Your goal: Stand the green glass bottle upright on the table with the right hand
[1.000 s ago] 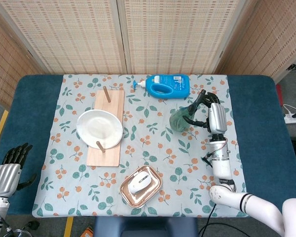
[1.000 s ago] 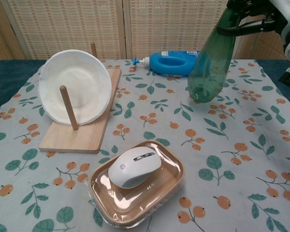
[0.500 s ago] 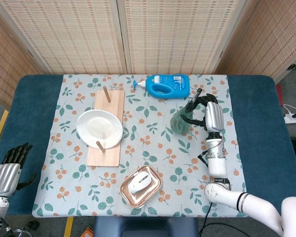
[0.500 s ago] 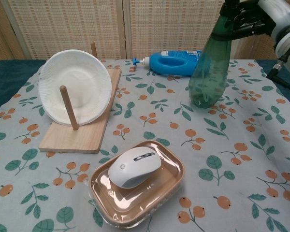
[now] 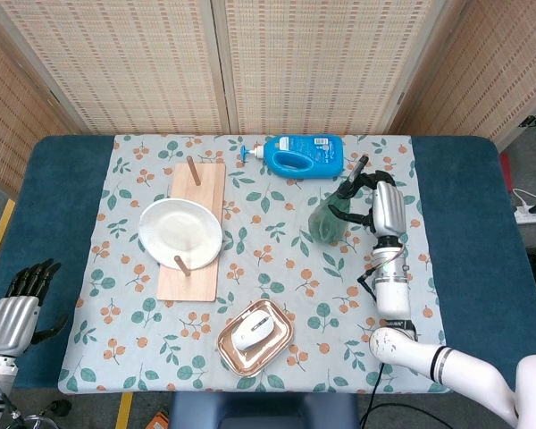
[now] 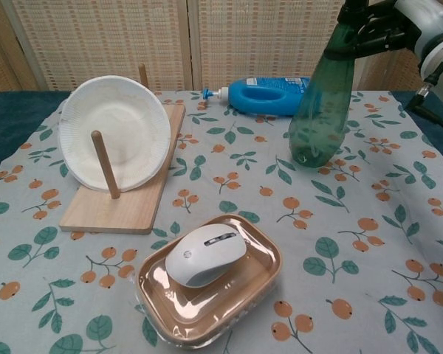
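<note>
The green glass bottle (image 6: 321,103) (image 5: 330,217) stands nearly upright on the patterned cloth, its base touching the table and its neck leaning slightly right. My right hand (image 6: 376,31) (image 5: 364,189) grips its neck from the right, fingers wrapped round the top. The bottle's mouth is cut off by the top edge of the chest view. My left hand (image 5: 20,299) hovers over the table's left side with its fingers apart and nothing in it; only the head view shows it.
A blue detergent bottle (image 6: 269,95) lies on its side behind the green bottle. A white plate (image 6: 115,133) leans in a wooden peg rack (image 6: 118,199) at left. A white mouse (image 6: 205,254) sits in a copper tray (image 6: 269,284) in front.
The right hand has tipped the green bottle from a strong tilt to nearly upright and lowered its base onto the cloth. The left hand has not moved.
</note>
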`<state>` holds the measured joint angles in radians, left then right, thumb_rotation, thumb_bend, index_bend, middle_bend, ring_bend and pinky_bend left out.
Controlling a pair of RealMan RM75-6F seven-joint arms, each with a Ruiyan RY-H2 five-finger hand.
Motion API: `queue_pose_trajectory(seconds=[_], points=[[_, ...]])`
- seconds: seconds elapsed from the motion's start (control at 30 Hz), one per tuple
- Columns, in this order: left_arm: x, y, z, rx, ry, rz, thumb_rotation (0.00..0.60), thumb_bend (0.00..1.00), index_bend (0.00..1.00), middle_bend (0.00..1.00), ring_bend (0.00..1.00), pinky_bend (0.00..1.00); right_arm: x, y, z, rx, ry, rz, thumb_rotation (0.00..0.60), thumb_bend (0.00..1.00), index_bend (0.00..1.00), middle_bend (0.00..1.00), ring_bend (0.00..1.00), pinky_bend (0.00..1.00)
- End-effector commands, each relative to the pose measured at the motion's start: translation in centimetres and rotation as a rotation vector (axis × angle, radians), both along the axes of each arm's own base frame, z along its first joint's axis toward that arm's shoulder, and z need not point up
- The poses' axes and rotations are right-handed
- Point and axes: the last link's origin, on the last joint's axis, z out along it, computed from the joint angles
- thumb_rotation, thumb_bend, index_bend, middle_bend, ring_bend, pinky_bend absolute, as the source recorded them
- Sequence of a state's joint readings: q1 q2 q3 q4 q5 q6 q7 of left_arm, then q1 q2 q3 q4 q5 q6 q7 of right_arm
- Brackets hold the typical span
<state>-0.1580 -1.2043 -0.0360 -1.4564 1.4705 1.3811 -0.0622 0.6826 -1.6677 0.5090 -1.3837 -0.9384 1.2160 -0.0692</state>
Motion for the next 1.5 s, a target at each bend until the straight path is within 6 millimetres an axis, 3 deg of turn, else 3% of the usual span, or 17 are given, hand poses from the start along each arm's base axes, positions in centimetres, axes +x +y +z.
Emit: queue_pose_trajectory(seconds=[0.03,0.73,1.2,1.5], points=[[0.04,0.00,0.03,0.002,-0.003,0.000,0.600,0.28,0.00,0.00,0.00,0.00,0.12,-0.09,0.09,0.007,-0.002,-0.002,0.600,0.13,0.76,0.56,0.31,0.17],[0.20,-0.26,0.41,0.019,-0.022,-0.016,0.600,0.29,0.00,0.00,0.00,0.00,-0.08,-0.12,-0.50,0.027,0.007,-0.002,0.600,0.14,0.76,0.56,0.31,0.17],[0.21,-0.25,0.40,0.022,-0.032,-0.024,0.600,0.29,0.00,0.00,0.00,0.00,-0.08,0.07,-0.50,0.051,0.028,0.034,0.600,0.00,0.59,0.56,0.23,0.16],[0.19,-0.26,0.33,0.019,-0.035,-0.024,0.600,0.28,0.00,0.00,0.00,0.00,-0.29,0.23,-0.35,0.062,0.042,0.053,0.600,0.00,0.46,0.46,0.13,0.13]])
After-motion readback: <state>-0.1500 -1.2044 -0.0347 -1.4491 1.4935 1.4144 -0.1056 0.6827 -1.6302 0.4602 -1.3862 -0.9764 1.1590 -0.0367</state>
